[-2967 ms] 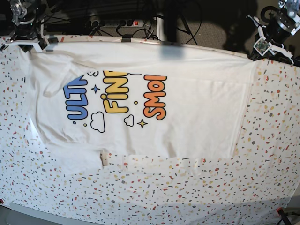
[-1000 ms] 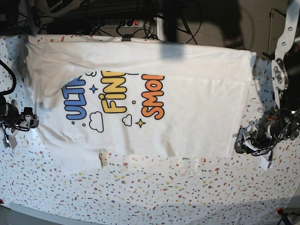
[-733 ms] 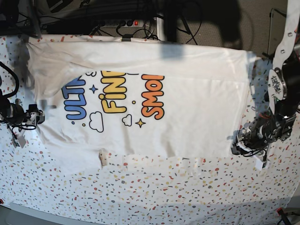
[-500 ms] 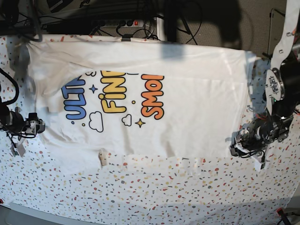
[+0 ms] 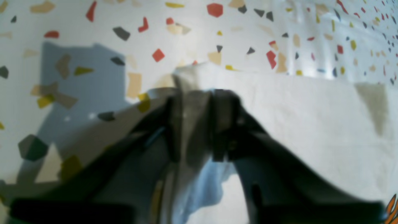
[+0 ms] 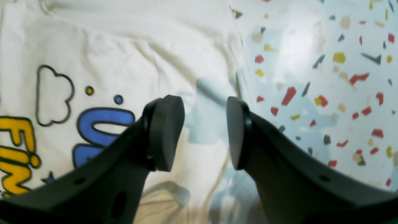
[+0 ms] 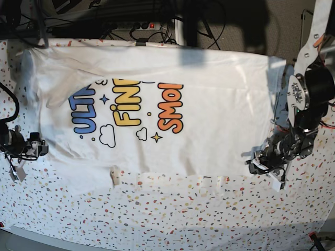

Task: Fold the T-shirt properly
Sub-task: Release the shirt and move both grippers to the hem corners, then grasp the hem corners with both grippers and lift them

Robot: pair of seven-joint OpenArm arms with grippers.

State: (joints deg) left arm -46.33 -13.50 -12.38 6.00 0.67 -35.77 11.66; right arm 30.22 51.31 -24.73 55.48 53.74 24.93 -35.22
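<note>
The white T-shirt [image 7: 209, 120] lies spread on the speckled tablecloth [image 7: 157, 214], its colourful print facing up. My left gripper [image 7: 254, 161] is at the shirt's near right hem corner. In the left wrist view its jaws [image 5: 196, 102] are closing on a raised fold of the white cloth [image 5: 311, 118]. My right gripper [image 7: 39, 148] hovers at the shirt's left edge, beside the blue letters. Seen from the right wrist, it [image 6: 203, 130] stands open over the cloth's edge [image 6: 108, 46], with nothing gripped between its fingers [image 6: 164, 133].
The left arm's body [image 7: 309, 94] rises over the table's right side. A power strip and cables [image 7: 131, 25] lie behind the far edge. Bare speckled tablecloth [image 6: 326, 77] runs along the front and both sides of the shirt.
My left gripper has slid left onto the hem corner and is closing on the cloth. The right gripper has moved toward the front and is now open.
</note>
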